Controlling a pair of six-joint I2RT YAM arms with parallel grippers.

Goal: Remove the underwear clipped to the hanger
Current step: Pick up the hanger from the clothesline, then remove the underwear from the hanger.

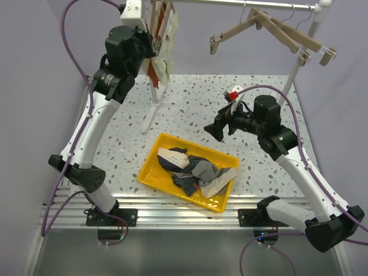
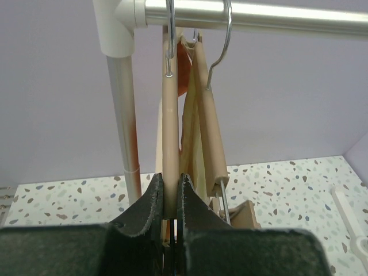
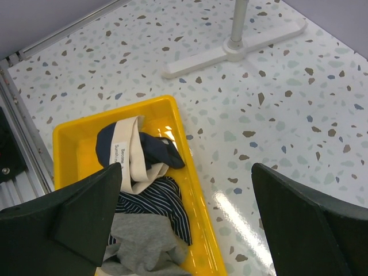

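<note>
Left gripper clamped on a vertical wooden hanger at far left, orange-red underwear just behind; right gripper wide, idle.

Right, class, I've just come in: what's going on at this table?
The left tool is closed on a wooden hanger on the rail, where cream and orange-red underwear is still clipped. The right tool hangs open and empty above the yellow tray, which already holds several removed pieces.
</note>
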